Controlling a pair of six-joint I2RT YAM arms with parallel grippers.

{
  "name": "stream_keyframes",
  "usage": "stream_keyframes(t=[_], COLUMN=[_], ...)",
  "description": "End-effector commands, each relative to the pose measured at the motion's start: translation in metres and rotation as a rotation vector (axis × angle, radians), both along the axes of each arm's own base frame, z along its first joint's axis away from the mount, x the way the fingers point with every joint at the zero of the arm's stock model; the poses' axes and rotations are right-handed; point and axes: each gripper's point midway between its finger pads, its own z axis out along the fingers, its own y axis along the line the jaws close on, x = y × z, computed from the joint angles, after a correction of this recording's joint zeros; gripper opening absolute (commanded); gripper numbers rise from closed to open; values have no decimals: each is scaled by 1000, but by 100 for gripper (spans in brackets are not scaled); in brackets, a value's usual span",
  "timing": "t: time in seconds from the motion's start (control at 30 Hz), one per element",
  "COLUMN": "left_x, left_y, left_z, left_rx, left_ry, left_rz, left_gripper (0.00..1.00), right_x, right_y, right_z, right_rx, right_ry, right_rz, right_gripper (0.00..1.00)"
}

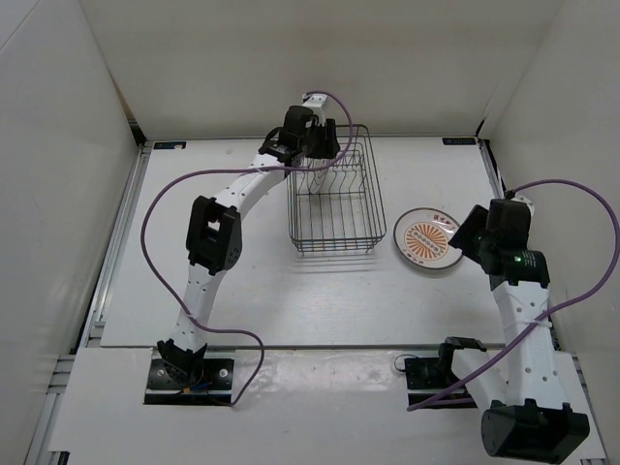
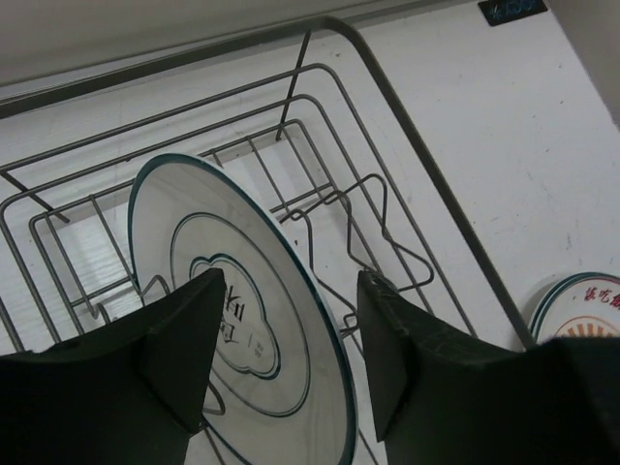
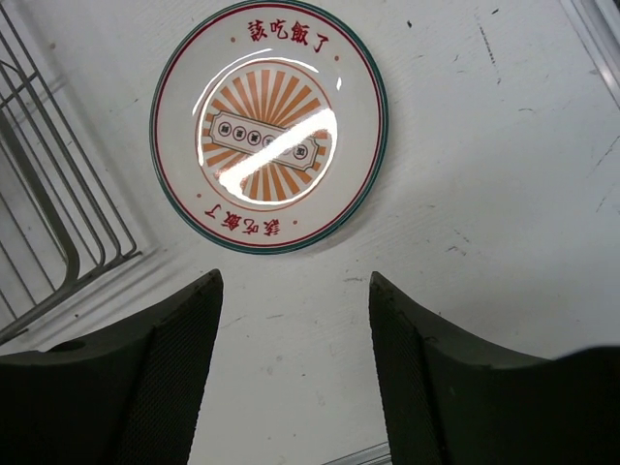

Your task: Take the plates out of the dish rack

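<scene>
The dark wire dish rack (image 1: 334, 249) stands at the table's middle back. In the left wrist view one plate (image 2: 232, 291) stands upright in the rack (image 2: 418, 147), its white back with teal rings facing the camera. My left gripper (image 1: 325, 145) is open over the rack's far end, and its fingers straddle that plate's rim (image 2: 291, 325) and are closing on it. A second plate (image 1: 426, 238) lies flat on the table right of the rack, orange rays up. My right gripper (image 1: 465, 232) hovers open and empty just right of this plate (image 3: 268, 126). I see no third plate.
White enclosure walls surround the table on the left, back and right. The rack's near right corner (image 3: 44, 208) is close to the flat plate's left side. Purple cables loop from both arms. The flat plate's edge also shows in the left wrist view (image 2: 581, 305).
</scene>
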Motion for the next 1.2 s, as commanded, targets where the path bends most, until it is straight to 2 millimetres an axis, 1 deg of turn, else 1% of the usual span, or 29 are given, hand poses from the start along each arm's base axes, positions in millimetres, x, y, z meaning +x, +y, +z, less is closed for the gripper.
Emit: stream_keyframes(t=[0.0,0.03,0.07,0.1,0.13,0.17,0.2,0.23,0.3,0.33,0.4,0.43,0.47,0.5,0.53,0.57,0.63,0.67,0.73,0.77,0.8,0.87,0.9,1.0,1.03,1.07,1.1,1.13,1.17], left_x=[-3,-4,-5,-5,-7,-6,-10,-11,-12,-16,-17,-18,-18,-19,-19,-20,-21,-22,-24,-25,-24,-27,-28,-32,-34,-34,-36,-40,-46], left_y=[-12,-13,-13,-11,-12,-12,-10,-9,-10,-9,-11,-12,-13,-13,-13,-13,-10,-9,-5,-3,-2,4,5,15,25,31,37,44,51], left_z=[43,45,48,52,52,55,61,59,62,64,70,72,73,78,84,84,99,98,118,120,126,153,162,199,218,225,248,246,264], left_rx=[-72,-78,-81,-84,-91,-102,-107,-110,-135,-146,-167,-173,-177,-183,-194,-194,-215,-217,-245,-249,-263,-296,-306,-334,-337,-328,-310,-224,-193], left_ry=[-80,-82,-85,-92,-89,-102,-108,-104,-106,-101,-110,-114,-115,-125,-134,-138,-168,-162,-198,-196,-218,-256,-271,-337,-379,-394,-454,-451,-493], left_rz=[-18,-25,-26,-25,-25,-21,-24,-19,-20,-18,-27,-33,-35,-40,-44,-44,-38,-38,-24,-13,-7,15,22,50,73,80,76,62,63], left_gripper=[64,61,54,52,50,49,45,42,37,29,24,20,18,18,18,15,11,11,10,8,7,1,0,0,0,0,0,0,0], right_x=[-3,-3,-2,-2,-2,-2,-1,0,-1,0,-1,-2,-3,-5,-4,-6,-8,-9,-10,-10,-10,-9,-9,-8,-8,-8,-8,-8,-7], right_y=[-10,-10,-12,-13,-12,-11,-11,-9,-9,-8,-9,-9,-9,-9,-3,-2,-3,-3,-3,-2,-2,0,0,2,4,4,4,6,6], right_z=[0,0,1,0,0,0,0,0,-1,-1,-3,-4,-4,-7,-7,-8,-10,-9,-11,-11,-11,-11,-10,-13,-14,-13,-14,-15,-15], right_rx=[-79,-81,-88,-94,-99,-100,-105,-105,-113,-114,-118,-119,-117,-119,-123,-125,-132,-134,-138,-140,-138,-143,-146,-143,-144,-144,-141,-141,-141], right_ry=[4,2,1,5,4,3,4,2,7,7,12,20,17,28,26,26,36,32,35,37,36,37,34,44,46,44,46,47,44], right_rz=[-17,-21,-29,-31,-26,-24,-18,-10,-7,-4,-4,-2,-6,-2,25,28,26,28,29,37,34,45,47,55,60,59,58,64,64], right_gripper=[66,67,67,69,69,69,69,69,69,69,70,70,70,70,70,70,70,70,70,70,70,70,70,70,70,70,70,70,70])
